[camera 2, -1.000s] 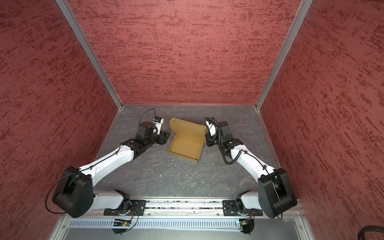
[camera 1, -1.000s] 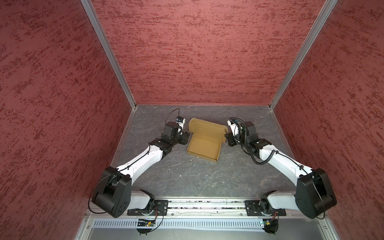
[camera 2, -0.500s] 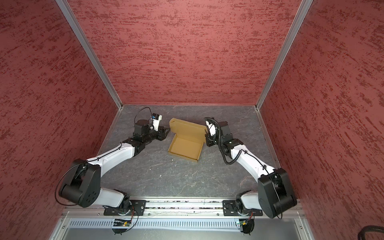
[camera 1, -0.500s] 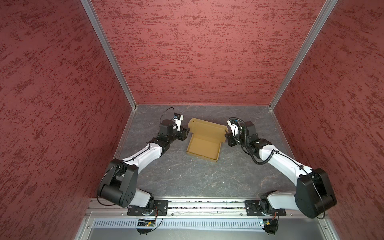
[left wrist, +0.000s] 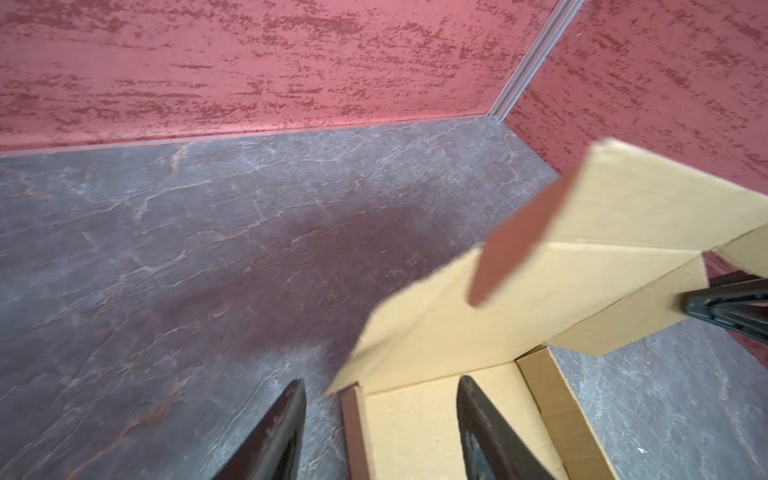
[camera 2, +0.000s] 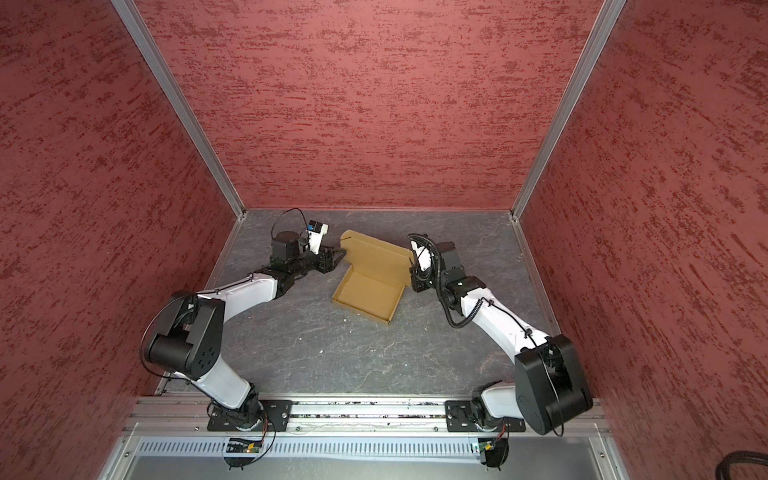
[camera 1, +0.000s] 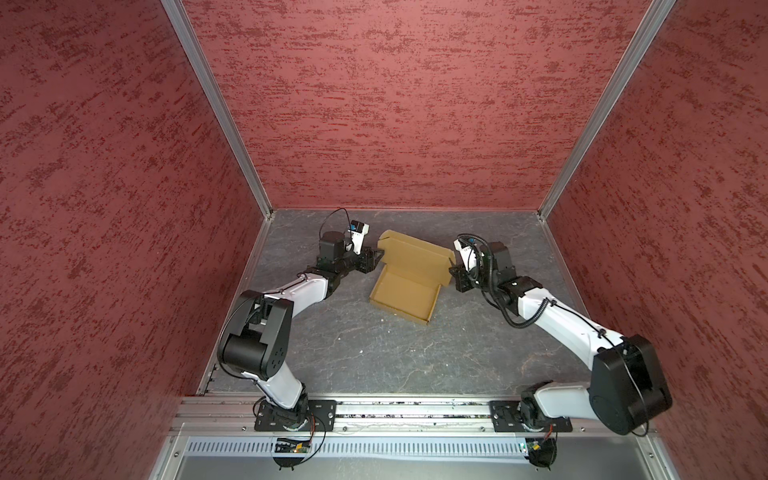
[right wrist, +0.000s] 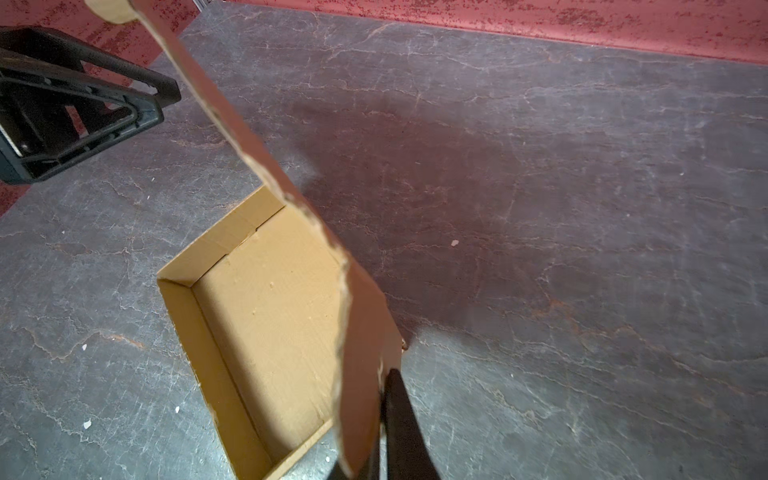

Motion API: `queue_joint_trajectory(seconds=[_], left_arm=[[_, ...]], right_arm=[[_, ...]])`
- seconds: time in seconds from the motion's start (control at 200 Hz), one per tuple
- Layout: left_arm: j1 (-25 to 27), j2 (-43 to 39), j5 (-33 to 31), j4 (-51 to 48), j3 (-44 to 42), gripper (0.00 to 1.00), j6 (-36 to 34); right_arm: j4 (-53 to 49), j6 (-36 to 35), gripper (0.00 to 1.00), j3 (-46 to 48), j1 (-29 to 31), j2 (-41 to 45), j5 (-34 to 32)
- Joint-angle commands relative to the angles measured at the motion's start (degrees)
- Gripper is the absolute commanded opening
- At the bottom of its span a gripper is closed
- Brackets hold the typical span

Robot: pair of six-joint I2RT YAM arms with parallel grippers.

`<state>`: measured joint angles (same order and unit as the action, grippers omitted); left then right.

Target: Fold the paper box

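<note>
Just short of the back wall (camera 1: 395, 124), the paper box (camera 1: 405, 297) sits on the surface (camera 1: 374, 353), lid (camera 1: 415, 253) raised. The left tool (camera 1: 376, 262) has just moved in, half-open beside the lid's left end, ready to steady it. The right tool (camera 1: 454, 274) pinches the lid's end. The box's open front faces away from that wall, long axis seemingly along the lid's fold.

Dark grey, stone-veined tabletop (camera 1: 415, 365), lit from above.
A tan paper box (camera 1: 405, 293) rests on it toward twelve o'clock, tray open, lid raised; a pale speck (camera 1: 360, 352) lies at the box's seven o'clock.
</note>
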<state>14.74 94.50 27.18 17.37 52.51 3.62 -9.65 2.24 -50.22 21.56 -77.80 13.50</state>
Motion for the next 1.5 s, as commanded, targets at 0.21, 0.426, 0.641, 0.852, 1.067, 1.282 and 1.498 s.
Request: queue_joint_trajectory(seconds=[0.21,0.426,0.641,0.852,1.067,1.282,1.498], left_arm=[[-0.15,1.21,1.69,-1.05,4.29,0.59,-1.51],[-0.74,0.19,1.02,-2.72,4.07,0.59,-1.12],[-1.27,-2.60,0.99,-4.61,3.06,0.59,-1.55],[-2.60,-8.30,0.07,-6.78,0.40,0.59,-0.93],[-2.97,-16.50,-0.47,-10.33,-3.55,0.60,-0.87],[-2.90,-21.37,0.53,-13.56,-5.96,0.63,-2.08],[-2.92,-17.48,2.88,-16.34,-4.07,0.63,-4.26]], right_arm=[[-1.32,-0.92,0.07,-2.36,0.41,-0.43,0.41],[-1.39,-1.61,0.06,-1.93,0.41,0.34,0.13],[-0.42,-3.47,0.04,-1.67,0.41,-0.15,2.47],[1.91,-5.72,0.03,-1.13,0.41,1.09,8.30],[2.03,-8.04,0.02,-2.13,0.56,1.25,15.17],[-1.68,-10.75,0.02,-3.95,2.68,-0.44,16.49],[-5.86,-14.12,0.02,-6.85,2.96,-2.82,16.16]])
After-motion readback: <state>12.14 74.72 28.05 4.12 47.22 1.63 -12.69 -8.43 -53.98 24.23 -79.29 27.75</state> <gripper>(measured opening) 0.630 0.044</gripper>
